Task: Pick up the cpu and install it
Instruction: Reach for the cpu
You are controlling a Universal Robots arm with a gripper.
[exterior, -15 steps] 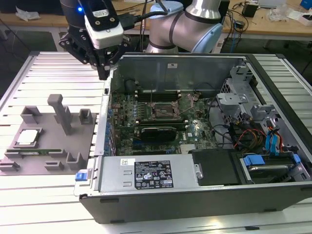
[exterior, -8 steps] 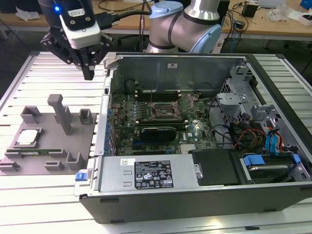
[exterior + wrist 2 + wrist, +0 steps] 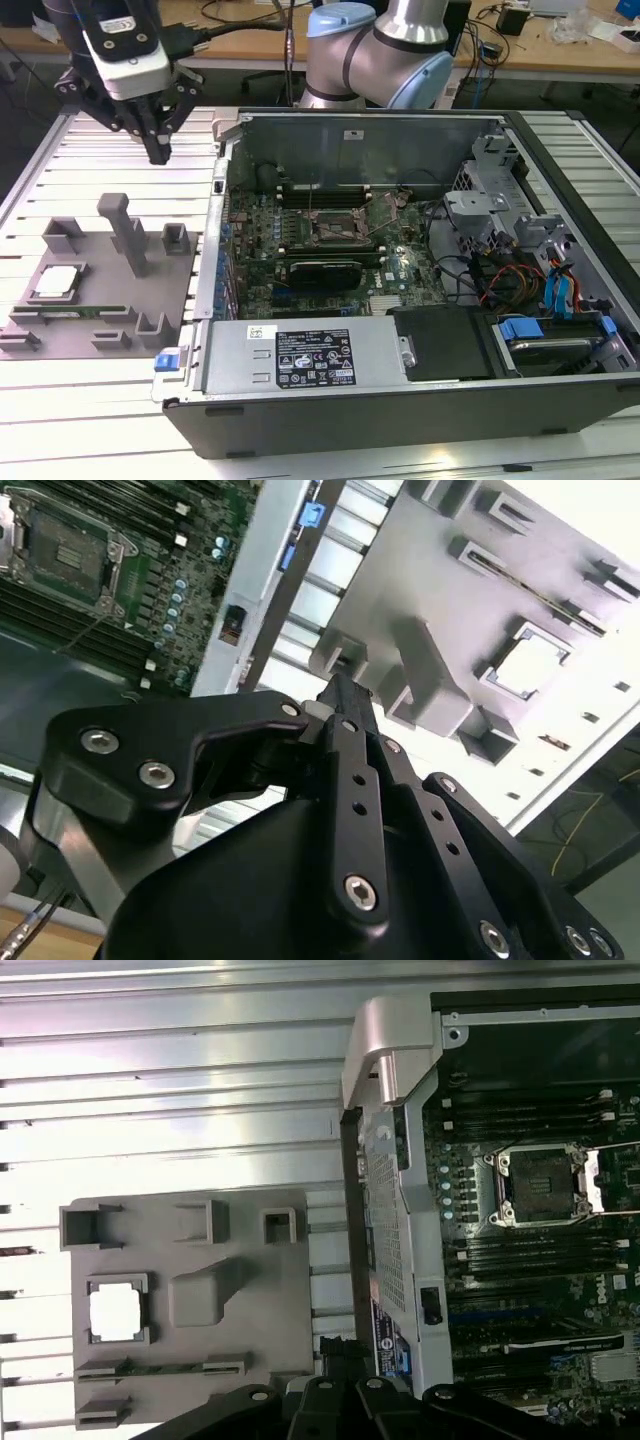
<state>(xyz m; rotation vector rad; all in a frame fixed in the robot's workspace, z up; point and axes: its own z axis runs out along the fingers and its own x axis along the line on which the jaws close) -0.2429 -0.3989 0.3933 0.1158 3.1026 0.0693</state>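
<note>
At the exterior view's left, the cpu (image 3: 57, 282) is found lying flat in a square recess of the grey tray (image 3: 100, 345), which rests on the slatted desk (image 3: 100, 160). A memory stick (image 3: 75, 311) is lodged in a slot just beside it, and a tall post (image 3: 125, 235) stands near. The cpu is not yet gripped. The claw (image 3: 158, 150) is held high over the desk beyond the tray's far edge, well apart from the cpu. Its fingers are drawn to a narrow point and nothing is held between them. Further right, the open case (image 3: 400, 400) stands just beside the tray, and the socket (image 3: 335, 228) is seen bare inside it.

Risks are judged as follows:
- A descent with fingers so narrow would press on the metal top rather than straddle it.
- The cpu is thin and sunk in its recess, so little edge is offered, and a shallow grip could let it slip or tilt.
- The post and the memory stick may be struck on approach.
- The case wall may be clipped in transit.
- A tilted or misturned cpu could damage the socket contacts.
</note>
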